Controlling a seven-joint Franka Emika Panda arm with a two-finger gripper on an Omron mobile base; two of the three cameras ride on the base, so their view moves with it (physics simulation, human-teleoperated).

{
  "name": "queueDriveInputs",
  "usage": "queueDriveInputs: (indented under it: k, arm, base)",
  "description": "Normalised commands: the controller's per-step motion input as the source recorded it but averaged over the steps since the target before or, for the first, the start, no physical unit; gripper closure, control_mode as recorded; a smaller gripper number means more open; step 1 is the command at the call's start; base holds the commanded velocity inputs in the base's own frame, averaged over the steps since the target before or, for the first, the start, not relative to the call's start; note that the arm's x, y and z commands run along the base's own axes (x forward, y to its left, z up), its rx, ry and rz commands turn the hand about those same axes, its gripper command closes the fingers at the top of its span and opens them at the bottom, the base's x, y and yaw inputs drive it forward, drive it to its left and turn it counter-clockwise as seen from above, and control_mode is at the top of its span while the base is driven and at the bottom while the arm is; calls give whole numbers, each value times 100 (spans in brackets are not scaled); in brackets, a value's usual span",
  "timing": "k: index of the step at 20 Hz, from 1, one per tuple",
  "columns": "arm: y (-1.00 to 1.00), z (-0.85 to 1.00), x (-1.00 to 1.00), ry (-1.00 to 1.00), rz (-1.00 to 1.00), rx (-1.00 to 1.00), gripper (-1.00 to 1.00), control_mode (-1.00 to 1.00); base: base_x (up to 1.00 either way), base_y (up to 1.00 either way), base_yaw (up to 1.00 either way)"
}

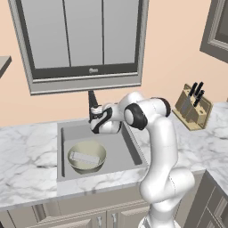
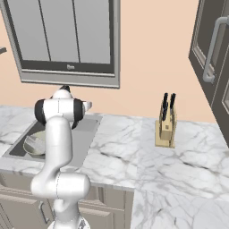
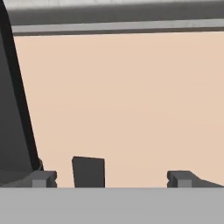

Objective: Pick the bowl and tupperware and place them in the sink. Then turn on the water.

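The grey sink is set in the white marble counter. In it stands the pale grey-green bowl, and the flat pale tupperware lies inside the bowl. The bowl also peeks out left of my arm in the right base view. My gripper hovers over the sink's back edge, right at the black faucet. In the hand view the gripper is open, fingertips wide apart, nothing gripped. The faucet rises at the left, and a small dark upright piece stands between the fingers. No blue stream falls from the spout.
A wooden knife block stands on the counter to the right, near the wall. A grey-framed window hangs above the sink, its sill just above the faucet. Dark cabinets line the right side.
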Motion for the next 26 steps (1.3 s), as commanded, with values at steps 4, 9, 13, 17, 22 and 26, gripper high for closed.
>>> queueDriveInputs:
  k: [4, 9, 13, 17, 22, 26]
  arm:
    - [0, -12, 6, -1, 0, 0, -100, -100]
    - [5, -7, 1, 0, 0, 0, -100, -100]
    - [9, -4, 8, 0, 0, 0, -100, -100]
    - [6, -1, 13, 0, 0, 0, -100, -100]
    - [0, -3, 12, 0, 0, 0, -100, -100]
    - [0, -3, 7, 0, 0, 0, -100, -100]
  base:
    - [0, 0, 0]
    - [0, 0, 0]
    - [0, 0, 0]
    - [0, 0, 0]
    - [0, 0, 0]
    - [0, 0, 0]
